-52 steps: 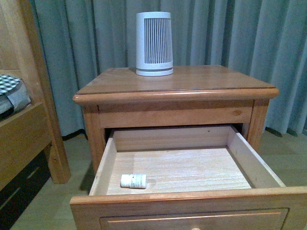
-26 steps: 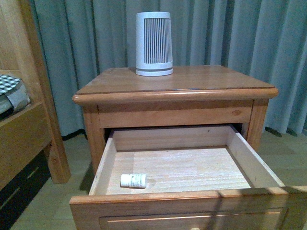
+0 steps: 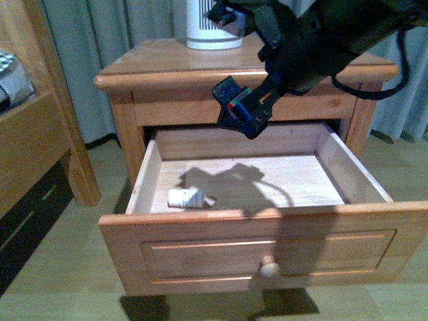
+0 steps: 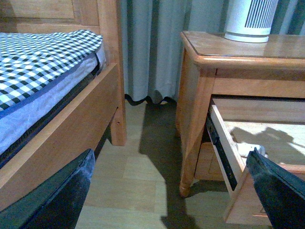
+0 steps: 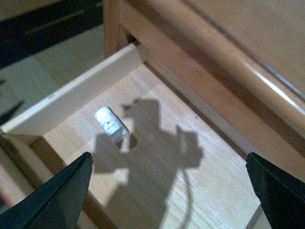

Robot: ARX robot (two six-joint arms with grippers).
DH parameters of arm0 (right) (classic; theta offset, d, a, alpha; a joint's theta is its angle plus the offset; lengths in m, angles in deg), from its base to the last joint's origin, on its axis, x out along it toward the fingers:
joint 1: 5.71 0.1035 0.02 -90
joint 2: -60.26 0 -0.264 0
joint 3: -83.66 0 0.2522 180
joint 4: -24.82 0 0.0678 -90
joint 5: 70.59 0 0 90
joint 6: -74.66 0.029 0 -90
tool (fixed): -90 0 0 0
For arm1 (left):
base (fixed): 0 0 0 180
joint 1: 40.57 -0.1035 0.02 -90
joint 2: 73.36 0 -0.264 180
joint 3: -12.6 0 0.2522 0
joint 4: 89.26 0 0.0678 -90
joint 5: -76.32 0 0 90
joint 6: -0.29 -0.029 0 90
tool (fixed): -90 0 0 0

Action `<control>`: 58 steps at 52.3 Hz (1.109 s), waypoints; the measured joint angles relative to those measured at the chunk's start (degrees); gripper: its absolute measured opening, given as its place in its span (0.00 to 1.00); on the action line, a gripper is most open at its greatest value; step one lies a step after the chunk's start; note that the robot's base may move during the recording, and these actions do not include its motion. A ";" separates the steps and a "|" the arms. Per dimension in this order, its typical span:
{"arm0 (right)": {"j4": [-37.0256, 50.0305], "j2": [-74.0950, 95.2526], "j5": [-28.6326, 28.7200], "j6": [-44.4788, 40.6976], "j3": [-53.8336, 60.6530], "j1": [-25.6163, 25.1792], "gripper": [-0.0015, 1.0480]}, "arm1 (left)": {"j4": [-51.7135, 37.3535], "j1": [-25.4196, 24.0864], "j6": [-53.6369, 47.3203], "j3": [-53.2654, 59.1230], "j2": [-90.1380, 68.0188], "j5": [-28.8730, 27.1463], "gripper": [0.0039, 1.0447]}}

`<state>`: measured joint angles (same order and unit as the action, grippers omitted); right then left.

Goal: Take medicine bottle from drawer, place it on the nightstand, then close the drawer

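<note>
My right end effector [image 3: 238, 111], jaws apart, hangs above the open wooden drawer [image 3: 200, 251]; tiny white plastic medicine bottle [image 3: 185, 197] lies below, left of it.

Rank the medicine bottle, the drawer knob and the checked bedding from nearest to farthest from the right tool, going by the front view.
From the right tool:
1. medicine bottle, lying in the drawer, below the tool and to its left.
2. drawer knob, on the drawer front, lower and nearer the camera.
3. checked bedding, at the far left edge.
</note>
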<state>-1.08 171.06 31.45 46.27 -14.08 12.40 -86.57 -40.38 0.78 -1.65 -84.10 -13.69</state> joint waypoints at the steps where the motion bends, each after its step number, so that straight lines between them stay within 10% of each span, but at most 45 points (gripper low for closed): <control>1: -1.07 1.55 -0.04 -0.57 -1.51 0.15 0.93 | 0.00 0.00 0.00 0.00 0.02 0.00 0.93; 58: -9.11 35.71 1.46 -3.13 -30.03 5.99 0.93 | 0.02 0.00 -0.02 0.00 0.04 0.00 0.94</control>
<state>-10.19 206.77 32.91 43.15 -44.11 18.39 -86.55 -40.38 0.76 -1.65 -84.06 -13.69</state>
